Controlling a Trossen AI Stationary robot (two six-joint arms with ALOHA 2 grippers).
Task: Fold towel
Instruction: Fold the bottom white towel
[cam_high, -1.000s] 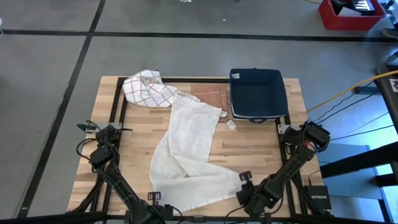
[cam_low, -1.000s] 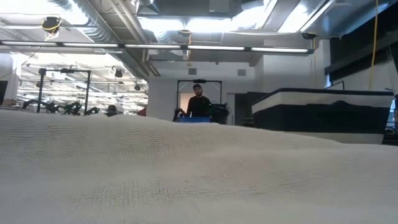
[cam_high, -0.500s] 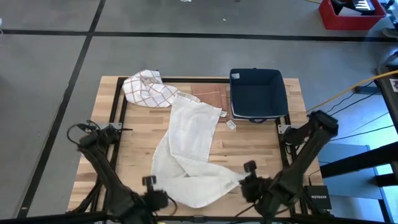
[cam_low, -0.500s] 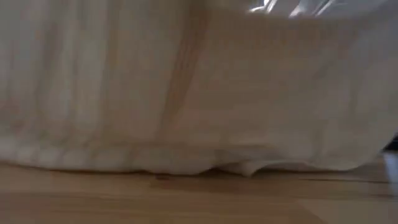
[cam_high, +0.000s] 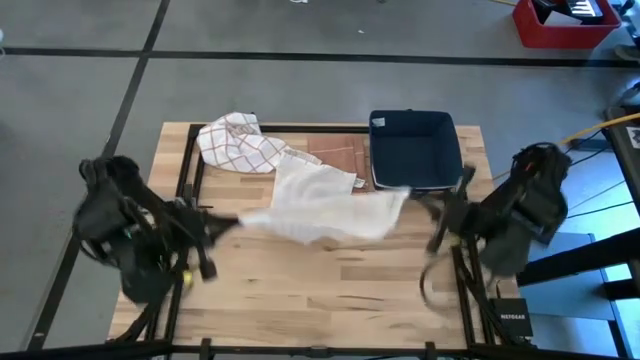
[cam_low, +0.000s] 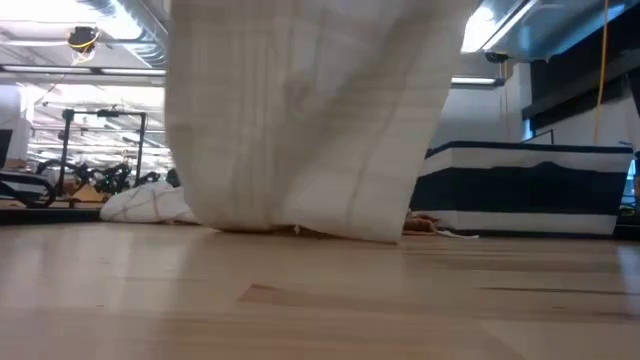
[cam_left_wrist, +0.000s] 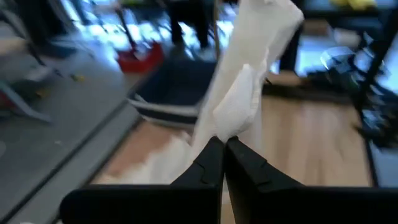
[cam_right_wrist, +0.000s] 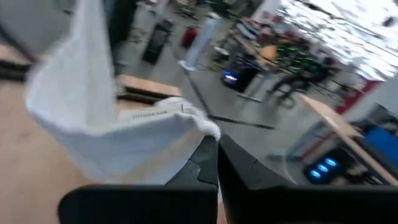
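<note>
Near table half (cam_high: 330, 290) free; bin (cam_high: 414, 150), checked cloth (cam_high: 238, 142) crowd far edge.

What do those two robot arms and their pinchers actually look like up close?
Both arms are dark, nearly black, built of chunky jointed segments with black cables looping along them. The left arm and right arm look alike. Each ends in a gripper with two slim, flat, matte black fingers: the left gripper and the right gripper. No markings are readable.

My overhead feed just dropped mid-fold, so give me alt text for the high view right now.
Both claws hold a plain white cloth towel stretched above the light wooden slatted table, the left claw shut on one end and the right claw on the other. A red-checked white cloth and a dark blue fabric bin sit at the table's far side.
</note>
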